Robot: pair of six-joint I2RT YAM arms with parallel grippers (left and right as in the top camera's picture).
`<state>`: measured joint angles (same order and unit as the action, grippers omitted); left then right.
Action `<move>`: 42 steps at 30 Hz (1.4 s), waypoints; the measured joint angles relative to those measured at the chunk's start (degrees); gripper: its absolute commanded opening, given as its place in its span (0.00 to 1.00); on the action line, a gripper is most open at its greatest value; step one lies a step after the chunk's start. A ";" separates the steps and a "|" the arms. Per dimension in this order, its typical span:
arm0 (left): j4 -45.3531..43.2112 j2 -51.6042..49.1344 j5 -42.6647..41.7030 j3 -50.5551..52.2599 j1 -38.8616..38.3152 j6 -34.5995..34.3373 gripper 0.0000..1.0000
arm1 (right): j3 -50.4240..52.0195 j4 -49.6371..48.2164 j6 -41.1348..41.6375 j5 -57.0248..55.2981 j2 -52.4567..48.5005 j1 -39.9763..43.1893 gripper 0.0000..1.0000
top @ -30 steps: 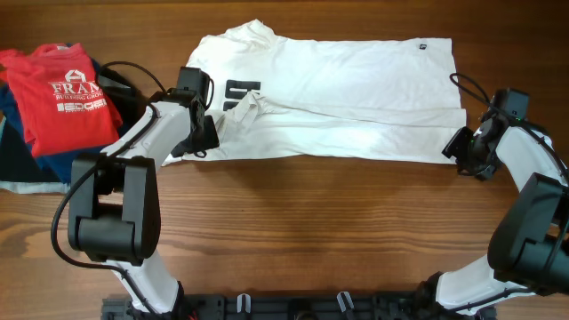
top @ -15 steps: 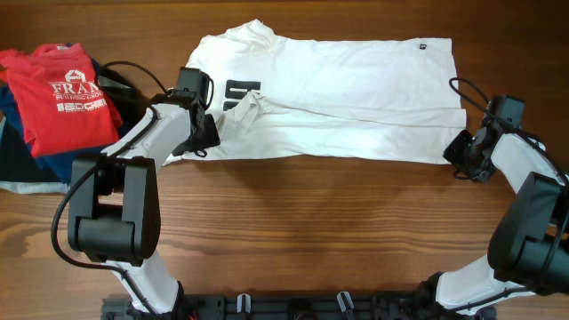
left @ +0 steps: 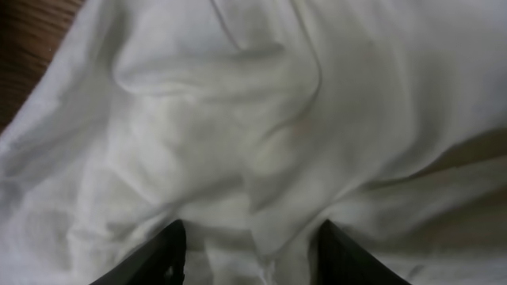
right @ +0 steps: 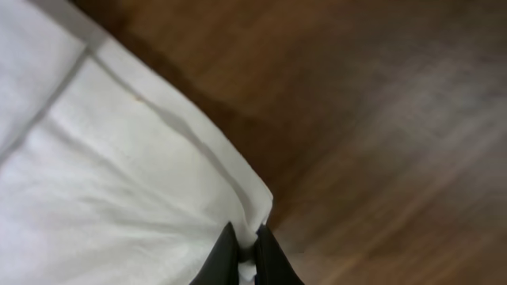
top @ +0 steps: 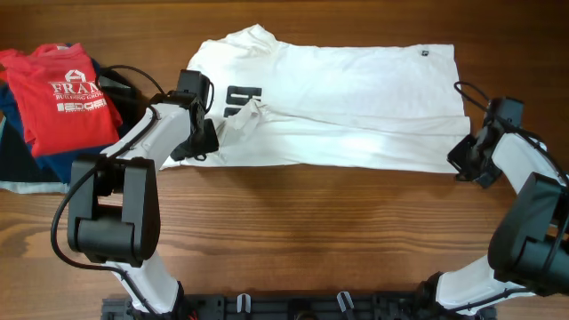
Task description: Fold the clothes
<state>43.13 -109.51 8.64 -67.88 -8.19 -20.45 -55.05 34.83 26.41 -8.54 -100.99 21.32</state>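
A white T-shirt [top: 338, 98] lies spread sideways across the far half of the table, collar to the left, its lower part folded over. My left gripper [top: 200, 142] presses on the shirt's left side near the black print. In the left wrist view its fingers [left: 170, 253] stand apart, with a rumpled fold of white cloth [left: 238, 119] between them. My right gripper [top: 462, 160] is at the shirt's near right corner. In the right wrist view it [right: 245, 249] is shut on the hem corner [right: 238, 186], which is pinched between the black fingers.
A pile of clothes sits at the far left: a red printed shirt [top: 67, 89] on top of a dark blue garment [top: 27, 151]. Bare wooden table [top: 311, 231] runs along the near side. Both arm bases stand at the front edge.
My right gripper has closed onto the shirt's near right corner, and that edge has shifted slightly toward the right. The left gripper has barely moved.
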 measured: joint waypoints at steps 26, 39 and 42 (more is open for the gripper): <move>17.03 3.65 -9.33 6.36 -0.04 -9.11 0.54 | 0.11 5.22 5.11 -7.04 0.00 6.12 0.04; 13.79 22.05 -7.63 7.52 -0.04 -9.68 0.81 | -1.84 5.60 4.39 -1.18 9.25 6.82 1.00; 13.07 25.62 -7.65 7.52 -0.04 -9.38 0.82 | -2.12 5.88 3.50 -0.09 13.66 6.82 1.00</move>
<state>56.21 -83.90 0.99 -60.36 -8.23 -29.82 -57.17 40.71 29.91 -8.62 -87.33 28.14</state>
